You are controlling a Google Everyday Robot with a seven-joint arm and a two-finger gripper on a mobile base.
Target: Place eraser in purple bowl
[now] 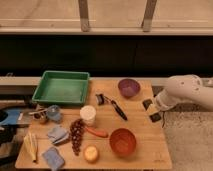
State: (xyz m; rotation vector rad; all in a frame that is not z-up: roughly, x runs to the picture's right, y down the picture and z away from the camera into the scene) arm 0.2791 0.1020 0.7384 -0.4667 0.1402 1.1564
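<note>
Two bowls sat on the wooden surface [150, 146]: the purple bowl [129, 87] near the far edge, right of centre, and an orange bowl [122, 141] toward the near edge. The white arm [187, 91] reached in from the right. Its gripper [149, 105] hung over the right side of the surface, nearer than the purple bowl, to its right and apart from it. The eraser [156, 118], a small dark block, showed by the right edge at the gripper's tip. Whether the two touched, and whether the gripper was clenched on it or released, could not be told. Between the bowls a black-handled utensil [118, 108] lay on a slant. A green tray [61, 88] filled the far left corner, with a white cup [88, 114] in front of it. Nearer lay dark grapes [76, 135], a carrot [98, 132] and a round yellow fruit [91, 153]. Blue cloths [57, 134] and a banana [31, 146] lay at the near left.
</note>
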